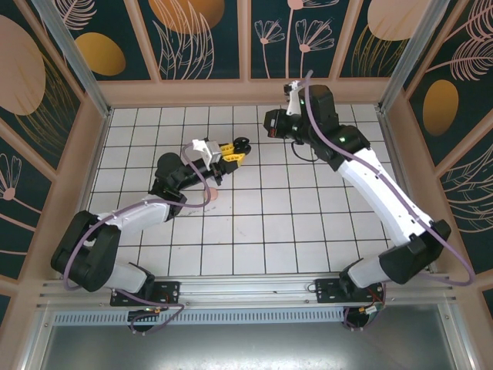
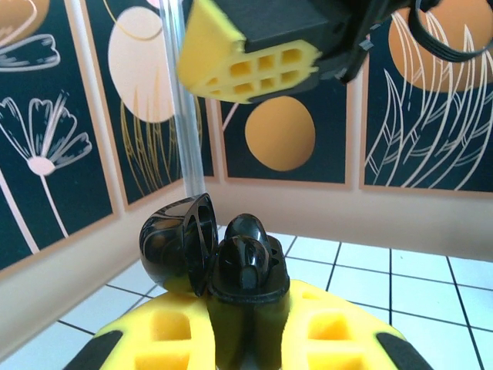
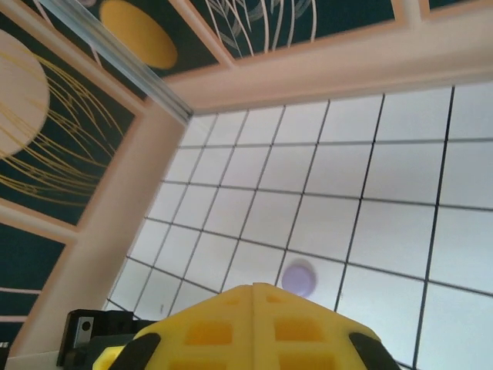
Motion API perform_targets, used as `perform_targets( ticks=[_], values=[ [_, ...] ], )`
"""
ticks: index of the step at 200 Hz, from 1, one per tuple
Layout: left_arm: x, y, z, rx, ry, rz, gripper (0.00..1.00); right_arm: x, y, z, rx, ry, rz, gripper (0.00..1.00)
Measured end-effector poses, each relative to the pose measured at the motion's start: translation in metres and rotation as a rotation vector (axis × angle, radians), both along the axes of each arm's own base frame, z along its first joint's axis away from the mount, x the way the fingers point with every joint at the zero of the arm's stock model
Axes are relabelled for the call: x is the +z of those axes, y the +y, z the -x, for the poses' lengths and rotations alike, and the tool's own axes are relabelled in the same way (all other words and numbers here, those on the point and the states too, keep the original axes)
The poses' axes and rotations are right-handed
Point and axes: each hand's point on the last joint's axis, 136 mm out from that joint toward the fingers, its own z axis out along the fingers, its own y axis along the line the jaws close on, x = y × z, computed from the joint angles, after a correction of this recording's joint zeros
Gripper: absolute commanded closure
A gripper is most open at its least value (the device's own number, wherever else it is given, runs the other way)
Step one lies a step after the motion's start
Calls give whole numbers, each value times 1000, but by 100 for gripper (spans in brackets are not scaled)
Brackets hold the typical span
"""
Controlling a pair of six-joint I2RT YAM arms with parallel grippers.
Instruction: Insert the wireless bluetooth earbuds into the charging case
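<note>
Top external: white-tiled counter (image 1: 308,231) inside floral-panelled walls (image 1: 204,38). Left hand (image 1: 233,151) above mid-counter, clamped on open black charging case (image 1: 241,144). Right hand (image 3: 254,308) closed, fingertips meeting, near the far edge.

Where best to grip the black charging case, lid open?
Grip the case by its lower body, pads across its flanks, as the left gripper does. The lid swings out to one side, so that likely keeps hinge and open top free.
</note>
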Motion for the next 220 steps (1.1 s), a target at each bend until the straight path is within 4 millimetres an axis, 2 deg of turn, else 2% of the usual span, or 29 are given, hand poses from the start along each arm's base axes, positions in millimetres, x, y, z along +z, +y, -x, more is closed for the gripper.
perform_targets(
  ticks=[36, 62, 91, 117, 156, 179, 192, 220],
  values=[
    [-14, -4, 0, -28, 27, -27, 100, -23, 15, -14, 61, 83, 63, 100],
    [-16, -7, 1, -49, 38, -36, 100, -44, 27, -20, 111, 147, 91, 100],
    [-12, -9, 2, -60, 30, -34, 100, -63, 35, -19, 153, 204, 114, 100],
    [-11, -10, 0, -60, 29, -33, 100, -74, 43, -11, 191, 241, 135, 100],
    [-20, -14, 3, -85, 62, -53, 100, -77, 54, 4, 220, 220, 162, 100],
    [-28, -18, 6, -104, 94, -71, 100, -79, 43, 16, 197, 205, 173, 100],
    [-30, -17, 2, -86, 102, -72, 100, -79, 35, 32, 199, 215, 173, 100],
    [-27, -20, 5, -101, 90, -67, 100, -66, 24, 46, 169, 191, 140, 100]
  ],
)
